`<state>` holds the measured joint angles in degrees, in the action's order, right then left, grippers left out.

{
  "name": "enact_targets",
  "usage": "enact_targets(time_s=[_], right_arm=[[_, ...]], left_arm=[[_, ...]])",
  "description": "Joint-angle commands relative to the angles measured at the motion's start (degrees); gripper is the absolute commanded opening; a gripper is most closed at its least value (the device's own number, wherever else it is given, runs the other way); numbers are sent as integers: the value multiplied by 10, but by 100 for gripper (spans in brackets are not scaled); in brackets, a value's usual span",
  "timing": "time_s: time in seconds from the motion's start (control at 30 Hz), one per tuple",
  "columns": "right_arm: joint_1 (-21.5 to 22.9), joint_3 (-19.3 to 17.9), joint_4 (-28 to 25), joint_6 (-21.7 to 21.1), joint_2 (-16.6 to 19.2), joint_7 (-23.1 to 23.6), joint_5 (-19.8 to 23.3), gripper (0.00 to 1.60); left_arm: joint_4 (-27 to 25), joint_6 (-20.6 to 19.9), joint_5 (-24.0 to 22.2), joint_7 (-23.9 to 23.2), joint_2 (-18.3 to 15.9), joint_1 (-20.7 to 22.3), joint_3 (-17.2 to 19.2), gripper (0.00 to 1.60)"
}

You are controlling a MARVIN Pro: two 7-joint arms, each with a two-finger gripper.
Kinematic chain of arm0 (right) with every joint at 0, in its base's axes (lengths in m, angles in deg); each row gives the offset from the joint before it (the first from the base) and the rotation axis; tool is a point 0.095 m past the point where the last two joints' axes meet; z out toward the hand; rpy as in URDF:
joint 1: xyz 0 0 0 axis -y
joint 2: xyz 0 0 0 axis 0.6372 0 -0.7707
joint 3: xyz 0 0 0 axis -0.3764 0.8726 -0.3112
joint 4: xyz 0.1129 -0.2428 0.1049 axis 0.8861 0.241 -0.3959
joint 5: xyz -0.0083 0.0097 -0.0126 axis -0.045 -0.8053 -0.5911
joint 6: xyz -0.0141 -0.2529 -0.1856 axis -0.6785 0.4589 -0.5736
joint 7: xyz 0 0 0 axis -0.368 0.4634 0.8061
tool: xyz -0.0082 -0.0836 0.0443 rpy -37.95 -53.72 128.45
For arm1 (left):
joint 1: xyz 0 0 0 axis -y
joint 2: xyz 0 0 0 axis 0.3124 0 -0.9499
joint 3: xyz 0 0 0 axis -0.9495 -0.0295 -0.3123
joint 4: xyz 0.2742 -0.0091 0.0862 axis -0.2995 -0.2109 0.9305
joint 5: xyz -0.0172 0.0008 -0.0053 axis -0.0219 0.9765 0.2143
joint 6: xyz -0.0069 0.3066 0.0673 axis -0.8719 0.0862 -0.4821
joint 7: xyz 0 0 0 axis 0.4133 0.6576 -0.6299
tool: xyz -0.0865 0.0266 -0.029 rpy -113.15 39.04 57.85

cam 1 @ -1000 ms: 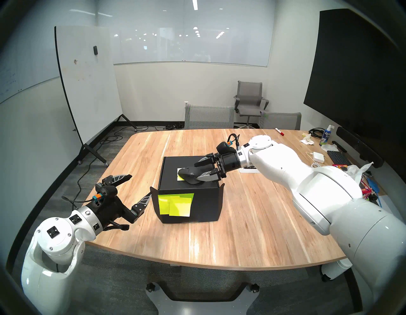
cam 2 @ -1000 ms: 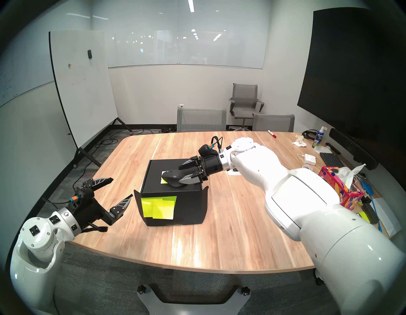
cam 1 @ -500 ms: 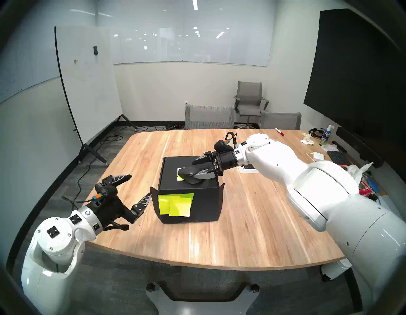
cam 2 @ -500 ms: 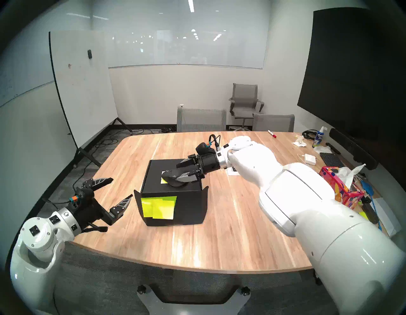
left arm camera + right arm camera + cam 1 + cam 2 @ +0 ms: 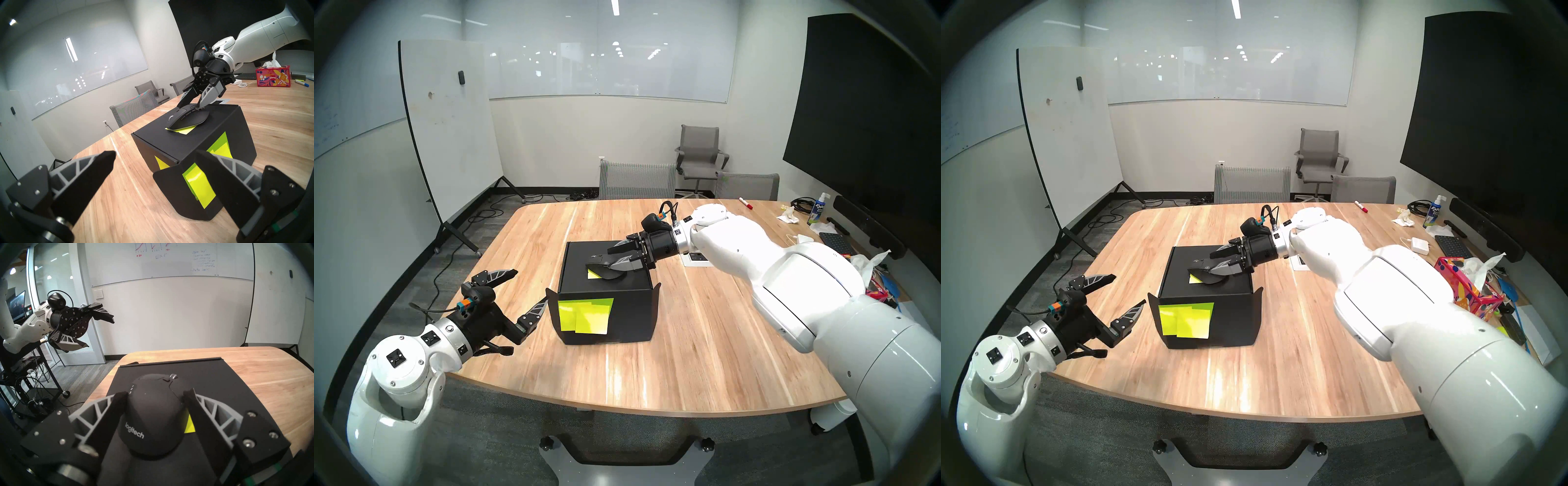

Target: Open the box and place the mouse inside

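Nearest you, the left gripper (image 5: 522,288) hangs with jaws spread wide, its right fingertip just beside the flared side flap of the box (image 5: 605,315). The box is a matte black cardboard cube on the wood-grain table (image 5: 704,339), lid down, with overlapping neon yellow-green sticky notes (image 5: 585,315) on its near face. The mouse (image 5: 153,412), smooth and domed, sits on the lid over 1 more note. The right gripper (image 5: 155,396) has its 2 ribbed fingers pressed against the mouse's flanks. Only the right wrist view shows the pale lettering; only the left wrist view shows the whole scene tilted, table, box and mouse. Its long axis runs left-right, scroll wheel leftward.
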<state>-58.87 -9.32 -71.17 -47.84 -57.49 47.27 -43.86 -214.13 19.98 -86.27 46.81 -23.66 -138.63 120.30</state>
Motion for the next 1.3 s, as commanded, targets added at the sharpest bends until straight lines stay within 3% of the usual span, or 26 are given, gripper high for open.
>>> enact_targets(time_s=[0.0,0.07,0.1,0.57,0.63,0.7,0.73,0.77,0.8,0.83,1.27], right_arm=[[17,4,-2,-1,-8,-1,1,27],[18,6,-3,0,-7,-1,2,3],[18,7,-4,0,-6,-1,2,0],[18,22,-28,-8,6,-1,18,2],[18,24,-30,-7,7,-1,20,57],[19,25,-30,-7,7,-1,22,78],[19,26,-31,-7,8,-1,23,100],[20,27,-32,-7,8,-1,24,137],[20,28,-33,-8,9,-1,25,153],[20,29,-34,-8,9,-1,26,160],[18,44,-48,-8,17,-1,40,160]], left_arm=[[-9,3,0,-1,0,-1,0,160],[-9,3,0,-1,0,-1,0,160],[-9,3,0,-1,0,-1,0,160],[-10,3,0,-1,0,-1,1,160],[-10,3,0,-1,0,-1,1,160],[-10,3,0,-1,0,-1,1,160],[-10,3,0,-1,0,-1,1,160],[-10,3,0,-1,0,-1,1,160],[-10,3,0,-1,0,-1,1,160],[-10,3,0,-1,0,-1,1,160],[-10,3,0,-1,0,-1,1,160]])
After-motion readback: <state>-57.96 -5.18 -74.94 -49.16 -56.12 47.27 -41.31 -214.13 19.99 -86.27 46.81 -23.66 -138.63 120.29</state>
